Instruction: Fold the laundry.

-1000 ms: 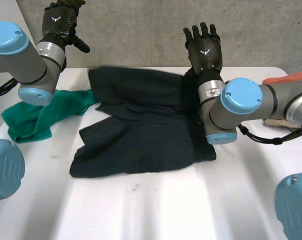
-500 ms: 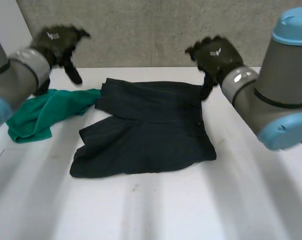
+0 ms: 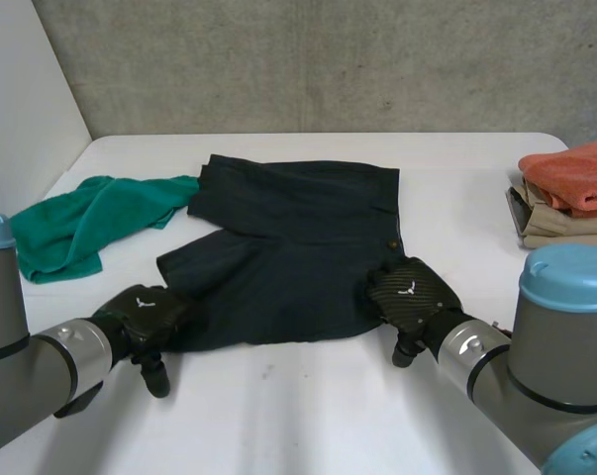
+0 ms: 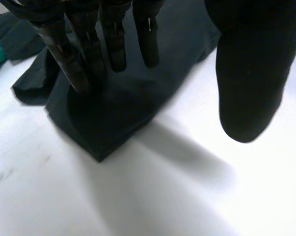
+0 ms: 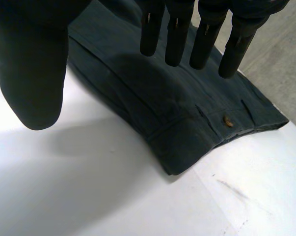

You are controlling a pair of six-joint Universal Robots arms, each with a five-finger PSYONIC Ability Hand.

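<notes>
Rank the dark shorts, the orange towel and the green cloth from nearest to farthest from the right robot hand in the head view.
1. Dark shorts: the right robot hand is at their near right corner.
2. Orange towel: off to the right side.
3. Green cloth: far left, beyond the shorts.

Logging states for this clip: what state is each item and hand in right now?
Shorts: spread out, unheld.
Green cloth: crumpled.
Tan garment: folded.
Orange towel: folded, on top of it.
Left hand: open, fingers over the shorts' near corner.
Right hand: open, fingers over the other near corner.
</notes>
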